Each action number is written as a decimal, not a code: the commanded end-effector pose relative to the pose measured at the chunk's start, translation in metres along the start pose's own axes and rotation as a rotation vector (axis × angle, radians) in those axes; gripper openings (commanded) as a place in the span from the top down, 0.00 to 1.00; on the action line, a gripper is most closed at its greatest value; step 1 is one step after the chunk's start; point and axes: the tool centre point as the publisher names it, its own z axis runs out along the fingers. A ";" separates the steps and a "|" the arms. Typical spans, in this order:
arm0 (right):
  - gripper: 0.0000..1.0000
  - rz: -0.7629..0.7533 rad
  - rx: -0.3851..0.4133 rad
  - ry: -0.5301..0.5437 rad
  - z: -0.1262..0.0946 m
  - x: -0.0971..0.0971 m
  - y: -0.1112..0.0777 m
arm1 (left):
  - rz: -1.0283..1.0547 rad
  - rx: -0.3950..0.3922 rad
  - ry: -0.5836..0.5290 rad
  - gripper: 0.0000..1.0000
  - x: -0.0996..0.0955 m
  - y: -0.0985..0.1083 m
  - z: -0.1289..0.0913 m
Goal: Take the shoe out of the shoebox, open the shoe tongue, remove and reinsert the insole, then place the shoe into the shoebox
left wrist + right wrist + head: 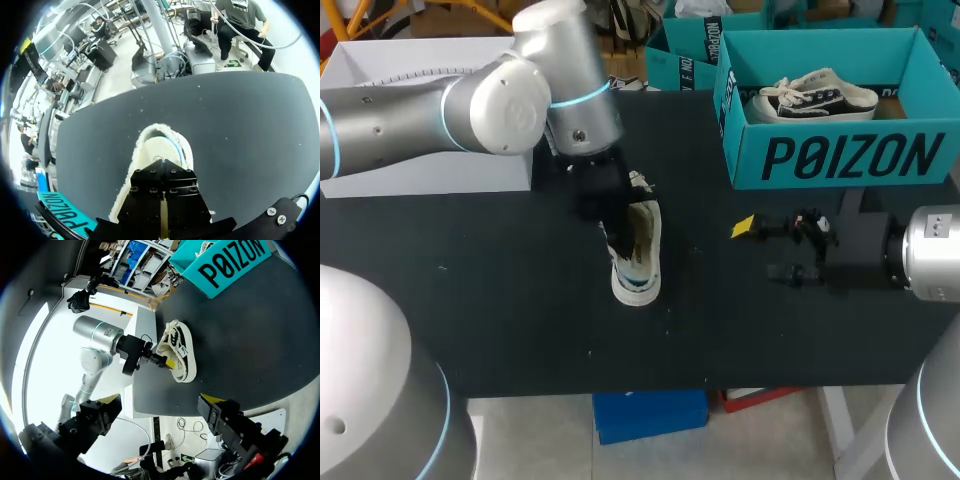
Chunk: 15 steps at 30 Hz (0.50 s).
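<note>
A black and cream sneaker (642, 262) sits on the black table (520, 300) near its middle. It is out of the box, with its heel pointing to 6 o'clock. My left arm comes in from 9 o'clock. My left gripper (617, 232) is pushed down into the sneaker's fleecy opening, fingers pressed together. I cannot tell whether anything thin is pinched between them.

At 3 o'clock from the sneaker, and apart from it, my right gripper (762, 250) hovers well above the table. Its fingers are spread wide and hold nothing.

The teal shoebox (840, 155) stands at 1 o'clock near the table's far edge. A second sneaker (815, 95) lies inside it.
</note>
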 end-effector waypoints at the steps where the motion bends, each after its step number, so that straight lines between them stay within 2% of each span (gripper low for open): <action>1: 0.00 0.000 0.001 0.000 0.000 0.000 0.000 | -0.001 -0.019 0.015 1.00 -0.004 -0.002 0.010; 15: 0.00 0.000 0.001 0.000 0.000 0.000 0.000 | -0.019 -0.012 0.055 1.00 0.002 -0.006 0.033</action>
